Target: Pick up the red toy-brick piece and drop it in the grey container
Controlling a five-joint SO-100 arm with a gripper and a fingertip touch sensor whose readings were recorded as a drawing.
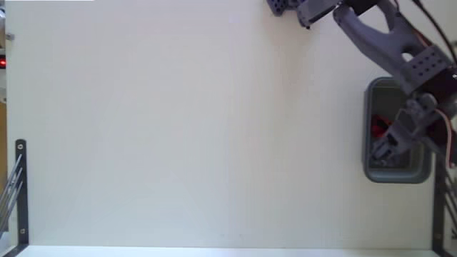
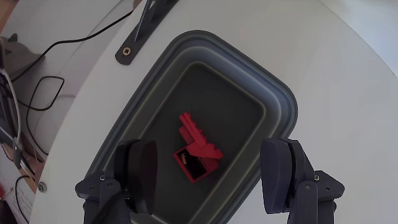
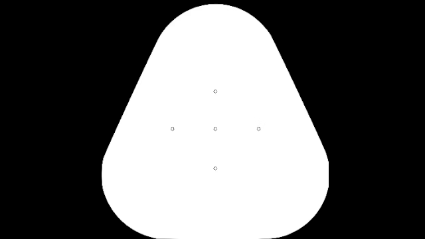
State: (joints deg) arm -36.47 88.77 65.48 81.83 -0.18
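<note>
- The red toy-brick piece (image 2: pixel 196 152) lies on the dark floor of the grey container (image 2: pixel 283 102), near its middle and clear of the walls, as the wrist view shows; in the fixed view it is only a red patch (image 1: pixel 378 128) beside the arm.
- The grey container sits at the right edge of the tabletop (image 1: pixel 178 128) in the fixed view, about midway along that edge, with the rim (image 1: pixel 373 171) partly covered by the arm.
- The hand (image 2: pixel 214 171) hangs above the container, released: its 2 fingers (image 2: pixel 144 171) stand wide apart on either side of the brick, with nothing between them.
- Judgement: the drop looks done, since the brick rests inside and the hand is empty. What remains seems to be lifting the arm straight up and away, keeping the fingers off the rim so the container is not dragged.
- The tabletop is plain white and bare elsewhere. A dark metal bracket (image 2: pixel 146 28) with a screw is fixed at its edge near the container, and black cables (image 2: pixel 43 93) trail beyond it.
</note>
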